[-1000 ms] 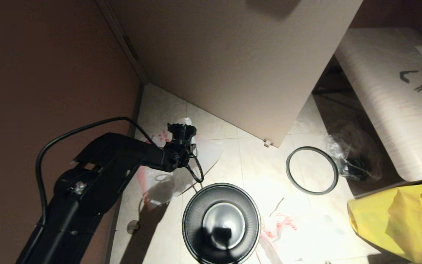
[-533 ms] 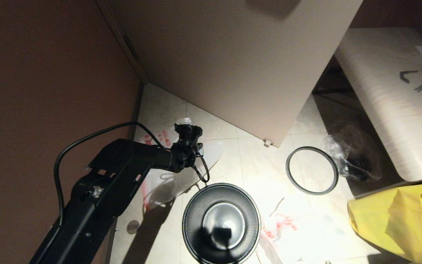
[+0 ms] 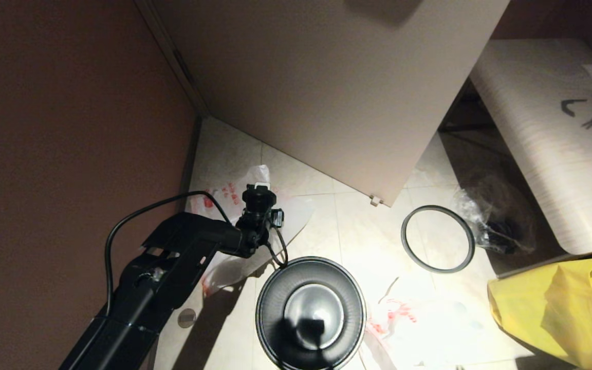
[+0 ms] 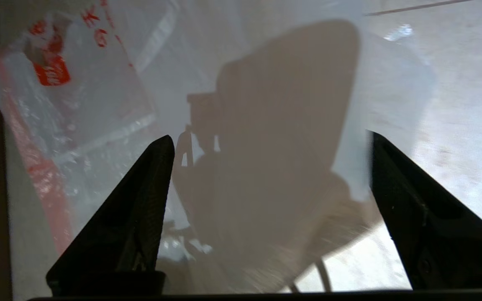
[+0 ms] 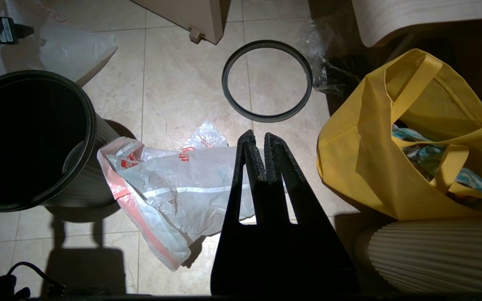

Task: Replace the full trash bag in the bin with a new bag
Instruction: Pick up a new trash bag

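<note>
- Left end effector [image 3: 261, 191] hangs over a flat white bag with red print [image 3: 234, 257] on the floor, between the brown wall [image 3: 70, 128] and the bin [image 3: 310, 313]. In its wrist view the jaws stand wide with nothing between them and only bag film beneath.
- Right end effector [image 5: 262, 144] is parked with its jaws pressed together and empty, above a second crumpled white bag [image 5: 174, 184] just right of the bin.
- You see the bin upright and unlined, its steel bottom showing in the head view. The grey ring [image 3: 438, 238] lies flat on the tiles, well apart to the right, near a clear film bag [image 3: 491, 216].
- No lumpy bottle-filled bag shows in any view, so I judge the old bag is already out.
- Your left arm is nearer the bag beneath it. That bag's long axis seems to run from the cabinet [image 3: 327, 92] corner back towards the robot, roughly along the wall.
- Room is tight on the left: wall on one side, bin rim just beside the wrist cable on the other. Open floor lies between bin and ring.
- A yellow tote [image 3: 558, 308] closes off the far right.
</note>
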